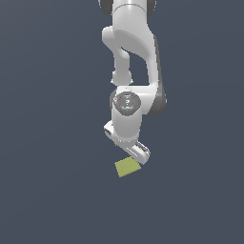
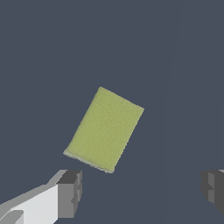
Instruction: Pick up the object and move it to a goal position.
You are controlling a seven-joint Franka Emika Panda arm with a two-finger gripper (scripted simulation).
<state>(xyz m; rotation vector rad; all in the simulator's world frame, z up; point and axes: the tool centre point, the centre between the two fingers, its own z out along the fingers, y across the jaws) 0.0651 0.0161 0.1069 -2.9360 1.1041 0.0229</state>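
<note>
The object, a flat yellow-green block [image 1: 127, 167], lies on the dark grey floor, just in front of the arm in the exterior view. In the wrist view the block [image 2: 105, 129] looks like a tilted rectangle with a faintly textured top. My gripper [image 2: 141, 192] is open and empty, its two dark fingertips [image 2: 70, 192] spread wider than the block. The block is not between the fingers; it lies just beyond them and toward the one fingertip. In the exterior view the hand [image 1: 133, 150] hangs close above the block's far edge, and the fingers are hard to make out there.
The white arm [image 1: 131, 57] rises from the hand to the exterior view's top edge. The floor [image 1: 47, 190] is a plain dark grey surface. No goal marker shows in either view.
</note>
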